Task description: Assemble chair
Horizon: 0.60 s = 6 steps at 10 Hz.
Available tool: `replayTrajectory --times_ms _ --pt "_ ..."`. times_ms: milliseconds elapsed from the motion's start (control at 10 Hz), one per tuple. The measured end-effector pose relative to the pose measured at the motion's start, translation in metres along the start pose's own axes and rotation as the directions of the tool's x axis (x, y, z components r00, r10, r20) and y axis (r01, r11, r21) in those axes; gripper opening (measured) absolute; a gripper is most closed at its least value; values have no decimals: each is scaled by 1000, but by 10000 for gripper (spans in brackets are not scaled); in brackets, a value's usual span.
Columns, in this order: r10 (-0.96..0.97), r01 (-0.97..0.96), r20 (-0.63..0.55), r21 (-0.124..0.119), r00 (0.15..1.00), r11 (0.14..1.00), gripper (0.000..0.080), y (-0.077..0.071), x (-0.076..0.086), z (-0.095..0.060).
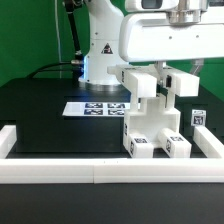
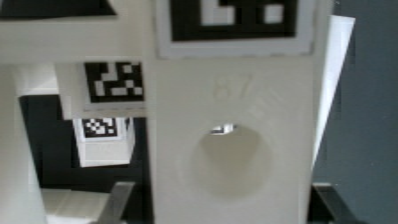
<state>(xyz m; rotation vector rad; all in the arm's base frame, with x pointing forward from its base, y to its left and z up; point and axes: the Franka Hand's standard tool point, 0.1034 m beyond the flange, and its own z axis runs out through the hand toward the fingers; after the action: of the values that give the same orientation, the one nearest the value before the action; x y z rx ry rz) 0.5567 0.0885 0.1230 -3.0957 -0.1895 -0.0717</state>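
Pinching a flat white chair piece (image 2: 240,120) across its width, your gripper (image 2: 221,205) holds it level at the top of the half-built chair (image 1: 150,130) on the black table (image 1: 40,110). Expect stiff, light, slick plastic; squeeze flat faces squarely.

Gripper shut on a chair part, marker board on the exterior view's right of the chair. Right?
No: the exterior view shows the marker board on its left of the chair. The gripper is shut on a chair part, as stated.
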Motion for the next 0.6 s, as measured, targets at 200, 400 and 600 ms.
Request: replayTrajectory --times_ms 200,400,600 --pt "-1 1 5 1 1000 1000 290 -1 -4 0" --pt "-1 1 2 0 1000 1000 290 -1 -7 2" --pt "-2 2 -20 -3 1000 1000 290 0 -4 2"
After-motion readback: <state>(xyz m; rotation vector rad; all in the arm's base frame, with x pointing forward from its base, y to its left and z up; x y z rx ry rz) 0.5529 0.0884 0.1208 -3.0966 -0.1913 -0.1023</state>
